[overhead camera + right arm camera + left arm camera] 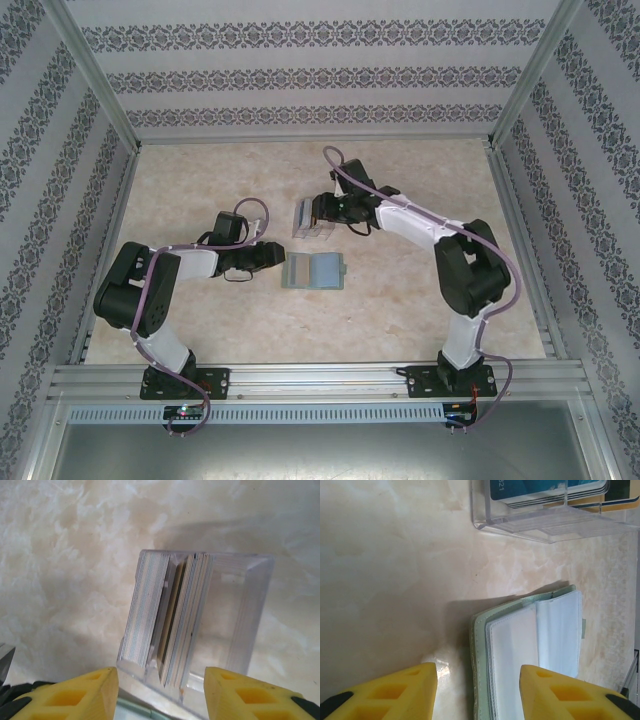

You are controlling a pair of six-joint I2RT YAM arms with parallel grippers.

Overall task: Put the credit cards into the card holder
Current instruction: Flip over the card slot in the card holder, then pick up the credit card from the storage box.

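The table (200,180) is marbled beige. An open card holder (314,271) lies before the left gripper (277,256), a clear rack (310,218) before the right gripper (326,212).

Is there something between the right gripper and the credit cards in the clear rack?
Nothing visible does. The right gripper hangs open above the credit cards, whose top edges stand exposed in the clear rack. The rack's walls flank them at the sides, not on top.

Open card holder (313,271) flat mid-table; clear rack (312,218) near behind, narrow bare strip between. Credit cards (190,615) packed upright in rack, thin gap between stacks. Table (200,170) free left, far, near side. Right arm (420,225) crowds rack's right.
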